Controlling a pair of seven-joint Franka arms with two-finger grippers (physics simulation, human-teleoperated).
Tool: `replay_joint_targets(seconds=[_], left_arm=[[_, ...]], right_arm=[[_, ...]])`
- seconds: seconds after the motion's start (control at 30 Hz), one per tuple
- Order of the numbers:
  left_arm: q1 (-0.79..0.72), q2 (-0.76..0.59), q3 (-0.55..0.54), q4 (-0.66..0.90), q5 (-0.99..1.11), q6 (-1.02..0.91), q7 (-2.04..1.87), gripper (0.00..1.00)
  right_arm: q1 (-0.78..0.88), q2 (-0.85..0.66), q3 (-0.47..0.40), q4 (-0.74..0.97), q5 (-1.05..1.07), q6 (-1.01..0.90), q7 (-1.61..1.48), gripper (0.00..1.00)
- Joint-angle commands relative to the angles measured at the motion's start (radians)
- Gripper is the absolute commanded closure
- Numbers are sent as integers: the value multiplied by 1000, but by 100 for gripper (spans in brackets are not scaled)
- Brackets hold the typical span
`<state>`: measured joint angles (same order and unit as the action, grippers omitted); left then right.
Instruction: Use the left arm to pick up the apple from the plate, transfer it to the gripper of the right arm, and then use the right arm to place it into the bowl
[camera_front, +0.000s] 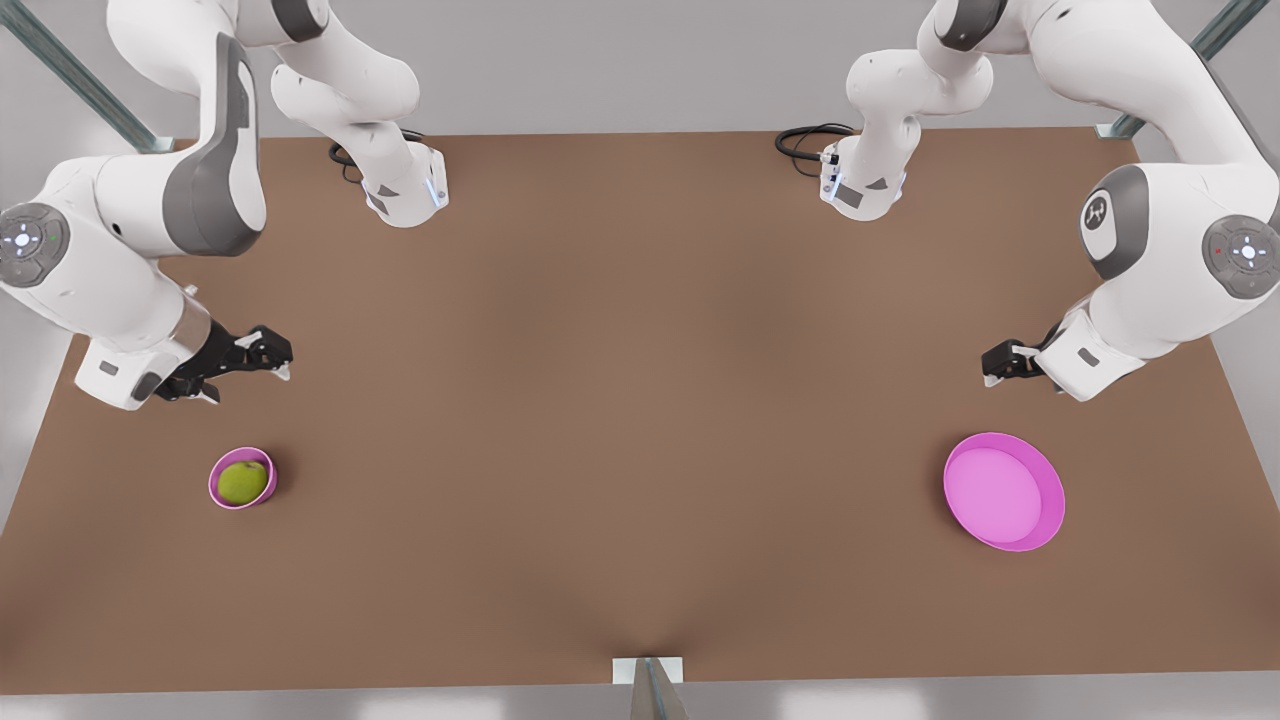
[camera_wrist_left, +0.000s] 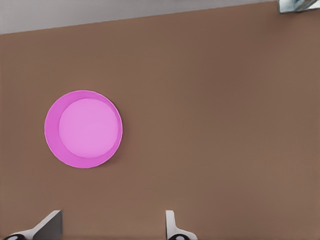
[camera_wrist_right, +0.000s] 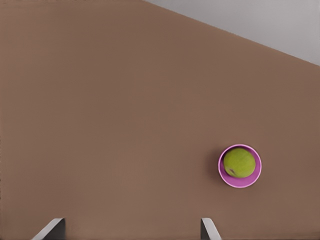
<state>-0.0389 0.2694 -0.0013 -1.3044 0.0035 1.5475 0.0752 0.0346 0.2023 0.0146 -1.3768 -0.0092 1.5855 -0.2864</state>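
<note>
Right gripper (camera_front: 268, 362) at the front view's left, held above the table, fingers (camera_wrist_right: 209, 229) spread wide, nothing between them; arm bent at the elbow, wrist angled down; left gripper (camera_front: 995, 365) at the front view's right, same folded pose, fingers (camera_wrist_left: 172, 225) apart and empty; both hang off the surface.

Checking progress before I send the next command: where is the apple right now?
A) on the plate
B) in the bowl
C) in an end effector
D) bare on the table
B: the apple sits inside the small bowl, while the wide plate lies empty.
</note>
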Motion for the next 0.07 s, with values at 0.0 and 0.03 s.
replay_joint_targets(seconds=[0.0, 0.03], left_arm=[[-1, -1, 0, 4, 1, 0, -84, 0], [-10, -1, 0, 7, 1, 2, -84, 0]], right_arm=[[-10, 0, -1, 4, 0, -4, 363, 0], [-13, 3, -4, 4, 0, -4, 334, 0]])
